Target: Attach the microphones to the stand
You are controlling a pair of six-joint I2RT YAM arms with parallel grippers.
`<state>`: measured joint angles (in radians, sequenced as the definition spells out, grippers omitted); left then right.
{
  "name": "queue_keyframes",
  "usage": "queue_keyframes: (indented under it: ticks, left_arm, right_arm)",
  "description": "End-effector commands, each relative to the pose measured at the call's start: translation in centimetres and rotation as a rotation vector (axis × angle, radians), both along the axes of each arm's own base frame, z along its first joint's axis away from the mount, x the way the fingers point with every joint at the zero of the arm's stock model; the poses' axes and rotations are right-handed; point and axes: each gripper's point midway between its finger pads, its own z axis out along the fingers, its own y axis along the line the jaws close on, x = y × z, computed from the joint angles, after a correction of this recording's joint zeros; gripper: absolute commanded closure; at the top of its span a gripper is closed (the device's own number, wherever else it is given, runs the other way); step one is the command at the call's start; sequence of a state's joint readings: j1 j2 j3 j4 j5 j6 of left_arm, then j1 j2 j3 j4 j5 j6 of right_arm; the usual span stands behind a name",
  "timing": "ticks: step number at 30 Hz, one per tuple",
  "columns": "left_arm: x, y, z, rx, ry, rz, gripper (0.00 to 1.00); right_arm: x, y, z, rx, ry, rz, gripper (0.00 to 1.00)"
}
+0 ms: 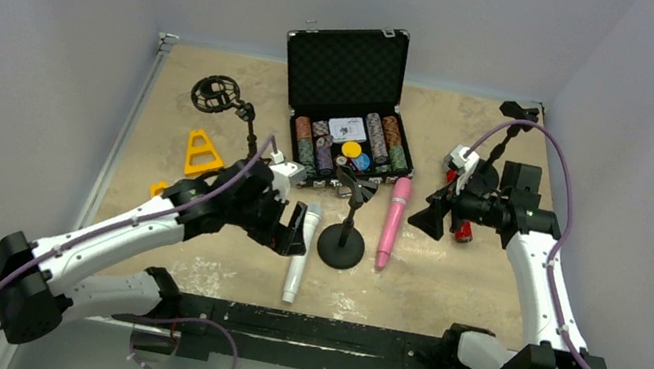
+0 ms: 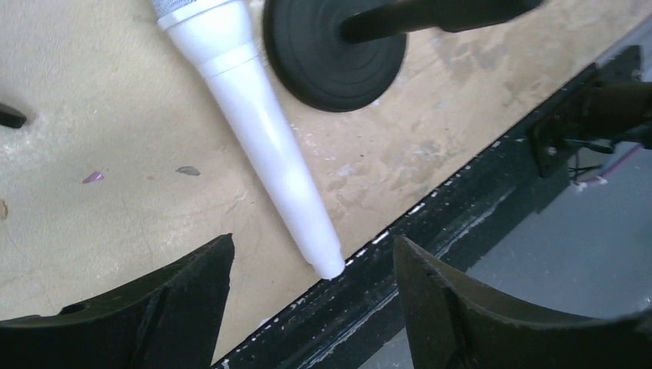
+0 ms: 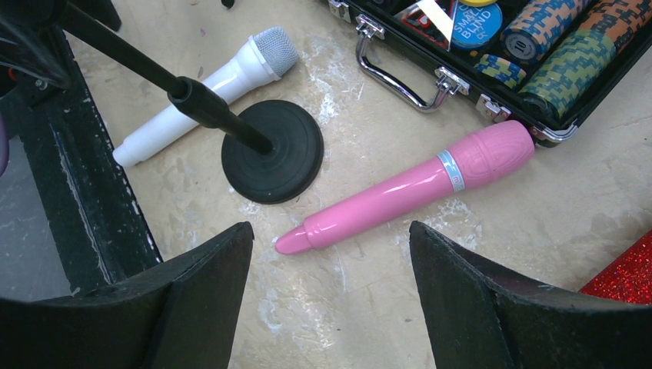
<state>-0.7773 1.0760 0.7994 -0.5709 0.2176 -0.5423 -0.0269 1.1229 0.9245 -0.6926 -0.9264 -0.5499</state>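
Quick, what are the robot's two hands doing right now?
Left gripper: open, empty, above the white microphone.
Right gripper: open, empty, above the pink microphone.

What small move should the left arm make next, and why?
Probably lower the left gripper onto the white plastic microphone with the silver head, then close: the gripper is open and the handle's tail end lies between its fingers.

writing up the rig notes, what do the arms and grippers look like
Both the left arm and the right arm have white links with black joints. A purple cable trails along each. The left gripper and the right gripper have broad black wedge-shaped fingers. I see no markings.
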Motion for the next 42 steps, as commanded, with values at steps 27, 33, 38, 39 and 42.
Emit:
queue_keyframes:
  ticks: [27, 33, 38, 39, 42]
  left_arm:
    - [0.4, -1.7, -11.3, 0.496, 0.156, 0.218, 0.46]
    - [0.3, -2.0, -12.2, 0.495, 0.172, 0.215, 0.68]
    - [0.6, -0.4, -11.4, 0.511, 0.12, 0.255, 0.97]
    - [0.7, 0.0, -11.0, 0.51, 0.101, 0.267, 1.0]
    - [1.0, 1.3, -9.1, 0.477, 0.038, 0.297, 1.0]
  right_arm:
    - [-0.3, 0.7, 1.7, 0.037, -0.047, 0.04, 0.23]
    - [-0.3, 0.7, 1.8, 0.037, -0.052, 0.043, 0.23]
    - [-0.4, 0.7, 1.7, 0.036, -0.05, 0.045, 0.23]
    - [-0.4, 0.7, 1.8, 0.036, -0.053, 0.045, 0.23]
    - [-0.4, 0.8, 1.9, 0.037, -0.056, 0.048, 0.22]
